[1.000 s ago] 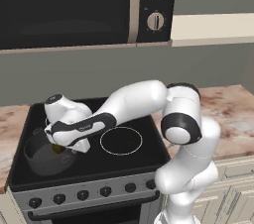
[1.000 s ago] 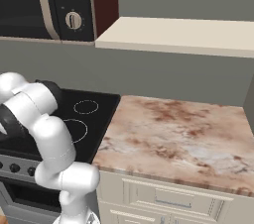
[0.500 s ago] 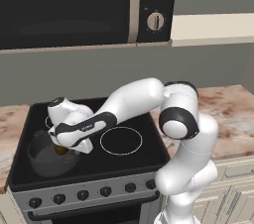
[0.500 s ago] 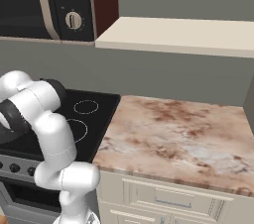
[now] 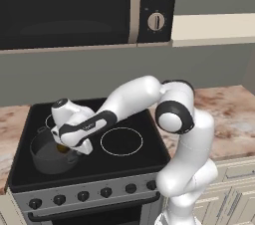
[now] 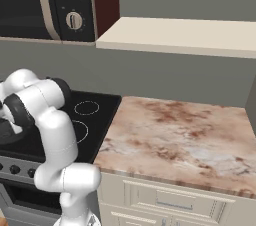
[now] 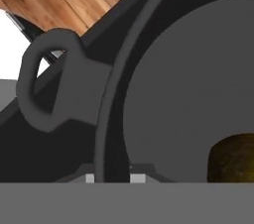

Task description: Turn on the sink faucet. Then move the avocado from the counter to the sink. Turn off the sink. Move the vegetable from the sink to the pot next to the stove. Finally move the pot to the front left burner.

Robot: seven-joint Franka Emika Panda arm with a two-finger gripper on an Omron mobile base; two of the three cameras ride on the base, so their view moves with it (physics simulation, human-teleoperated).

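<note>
Domestic kitchen: black glass stove (image 5: 94, 149) with knobs, microwave (image 5: 84, 7) mounted above, marbled stone counter (image 6: 175, 140) over cream panelled cabinets (image 6: 165, 202)

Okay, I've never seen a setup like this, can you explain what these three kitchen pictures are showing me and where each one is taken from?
It is a computer-rendered kitchen with a white robot arm on a base that can drive. Two pictures come from cameras on that base, looking forward over the arm from its left and from its right. The third comes from a camera on the hand itself, very close up.

The arm reaches over a black stove below a microwave. A low dark pot sits on the stove's front left area. The close-up shows the pot's rim and loop handle, with a brownish avocado inside. The hand is at the pot's rim; I cannot tell whether it grips it. Beside the stove is a marbled counter.
</note>
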